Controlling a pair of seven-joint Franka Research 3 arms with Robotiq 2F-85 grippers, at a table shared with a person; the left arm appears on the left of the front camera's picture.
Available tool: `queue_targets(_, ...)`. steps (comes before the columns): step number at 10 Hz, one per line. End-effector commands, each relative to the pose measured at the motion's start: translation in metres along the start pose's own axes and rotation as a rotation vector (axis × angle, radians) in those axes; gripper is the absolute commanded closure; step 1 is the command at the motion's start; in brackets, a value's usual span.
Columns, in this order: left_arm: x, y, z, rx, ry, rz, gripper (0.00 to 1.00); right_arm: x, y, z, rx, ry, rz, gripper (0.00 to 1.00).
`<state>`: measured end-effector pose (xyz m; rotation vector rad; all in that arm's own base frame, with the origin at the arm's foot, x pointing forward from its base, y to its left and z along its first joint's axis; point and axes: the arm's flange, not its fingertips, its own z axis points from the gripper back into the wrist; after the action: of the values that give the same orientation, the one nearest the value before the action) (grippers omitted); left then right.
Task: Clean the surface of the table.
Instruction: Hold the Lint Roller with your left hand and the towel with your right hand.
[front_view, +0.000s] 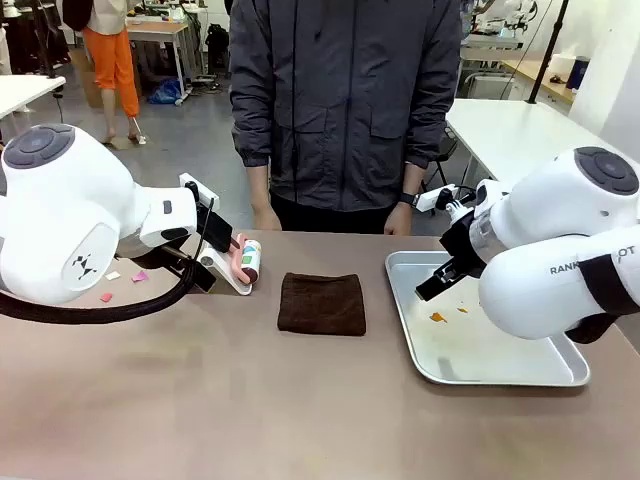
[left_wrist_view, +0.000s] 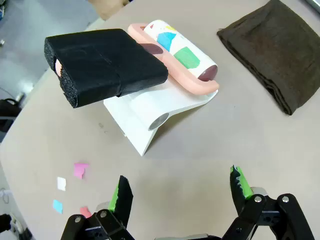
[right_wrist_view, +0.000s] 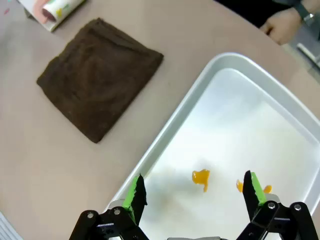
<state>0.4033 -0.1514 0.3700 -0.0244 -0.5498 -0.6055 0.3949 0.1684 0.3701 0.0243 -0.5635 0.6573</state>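
Left and right jaws spread wide, silver tray (front_view: 510, 350) holding orange smears (right_wrist_view: 201, 177), brown cloth (front_view: 321, 303) on table (front_view: 250, 400)

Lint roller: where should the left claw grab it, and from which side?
Probably the black foam handle, from above, closing across its two long sides. It juts clear of the white stand and the roll, and the open left claw looks down on it.

White bulbous arms (front_view: 60, 215), black cable (front_view: 90, 318); black end effector (left_wrist_view: 178, 177), green pads (left_wrist_view: 241, 181)
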Motion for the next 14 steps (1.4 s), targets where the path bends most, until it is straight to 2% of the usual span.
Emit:
queue_targets(1,0.0000,0.0000,0.0001,0.000,0.000,0.000,0.00,0.0000,0.0000,0.0001,0.000,0.000,0.000,0.00)
queue_targets(14,0.0000,0.0001,0.0000,0.000,0.000,0.001,0.00,0.0000,0.0001,0.0000,0.000,0.000,0.001,0.00)
